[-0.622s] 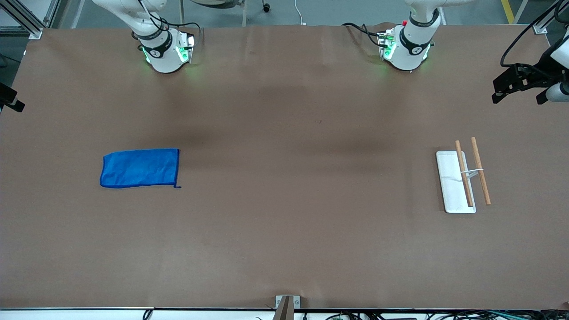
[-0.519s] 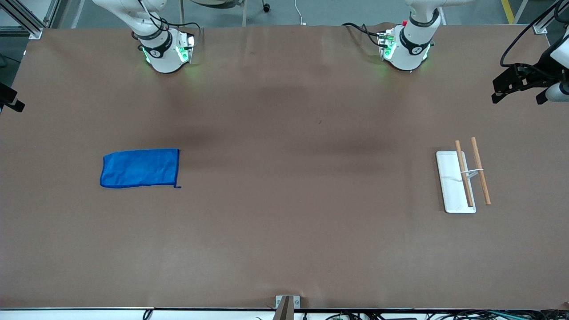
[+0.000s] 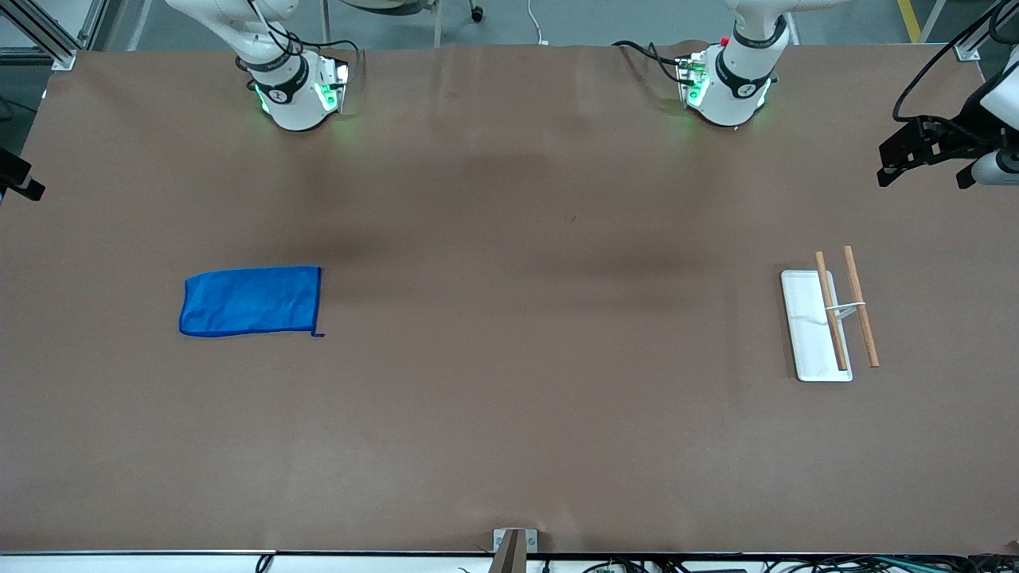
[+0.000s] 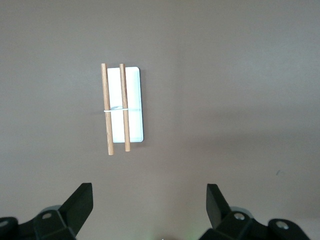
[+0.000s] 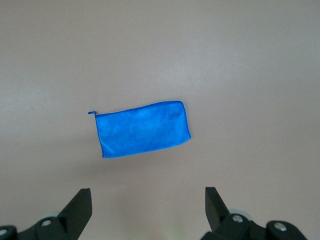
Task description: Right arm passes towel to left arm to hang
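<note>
The blue towel [image 3: 251, 301] lies flat on the brown table toward the right arm's end, its loop tag at the corner nearer the front camera. It also shows in the right wrist view [image 5: 143, 129]. My right gripper [image 5: 148, 200] hangs high over the table, open and empty, with the towel below and ahead of it. Only a black bit of it [image 3: 17, 180] shows in the front view, at the table's edge. My left gripper [image 3: 923, 163] hangs high over the left arm's end of the table, and the left wrist view shows it [image 4: 148, 200] open and empty.
A towel rack [image 3: 814, 326] with a white base and two wooden rods [image 3: 861, 306] stands toward the left arm's end. It also shows in the left wrist view [image 4: 134, 105]. Both arm bases [image 3: 294, 95] [image 3: 724, 83] stand along the table edge farthest from the front camera.
My left gripper has shifted very slightly in the front view. The towel, the rack and the right arm have not moved.
</note>
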Available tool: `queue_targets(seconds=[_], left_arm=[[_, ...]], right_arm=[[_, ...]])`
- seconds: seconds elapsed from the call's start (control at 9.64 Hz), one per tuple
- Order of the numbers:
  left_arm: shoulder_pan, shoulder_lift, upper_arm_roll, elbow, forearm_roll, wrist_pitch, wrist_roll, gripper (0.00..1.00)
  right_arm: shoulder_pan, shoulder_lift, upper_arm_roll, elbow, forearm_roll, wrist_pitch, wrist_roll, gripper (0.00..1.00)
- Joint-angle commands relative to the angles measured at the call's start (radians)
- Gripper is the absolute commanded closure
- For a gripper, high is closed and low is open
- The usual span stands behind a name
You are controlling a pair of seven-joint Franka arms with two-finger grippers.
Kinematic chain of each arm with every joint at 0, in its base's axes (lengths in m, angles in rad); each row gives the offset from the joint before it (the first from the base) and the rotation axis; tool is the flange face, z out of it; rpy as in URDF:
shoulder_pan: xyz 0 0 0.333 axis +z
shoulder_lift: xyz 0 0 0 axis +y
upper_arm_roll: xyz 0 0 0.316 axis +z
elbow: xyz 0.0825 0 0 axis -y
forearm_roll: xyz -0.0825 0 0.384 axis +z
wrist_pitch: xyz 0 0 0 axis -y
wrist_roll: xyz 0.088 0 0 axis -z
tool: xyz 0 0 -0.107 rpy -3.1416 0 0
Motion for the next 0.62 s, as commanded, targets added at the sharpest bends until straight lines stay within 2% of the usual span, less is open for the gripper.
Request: queue_targets(seconds=[0.0, 0.21, 0.52], left_arm=[[0.005, 0.027, -0.006, -0.004, -0.011, -0.01, 0.01, 0.0], [0.003, 0.026, -0.006, -0.003, -0.013, -0.009, 0.01, 0.0], [-0.001, 0.027, -0.006, 0.0, -0.013, -0.008, 0.01, 0.0]], right_arm=[[0.019, 0.07, 0.014, -0.003, 0.0, 0.002, -0.003, 0.0], [0.034, 0.161, 0.014, -0.058, 0.001, 0.077, -0.003, 0.0], [0.03, 0.175, 0.014, -0.369, -0.003, 0.449, -0.034, 0.0]])
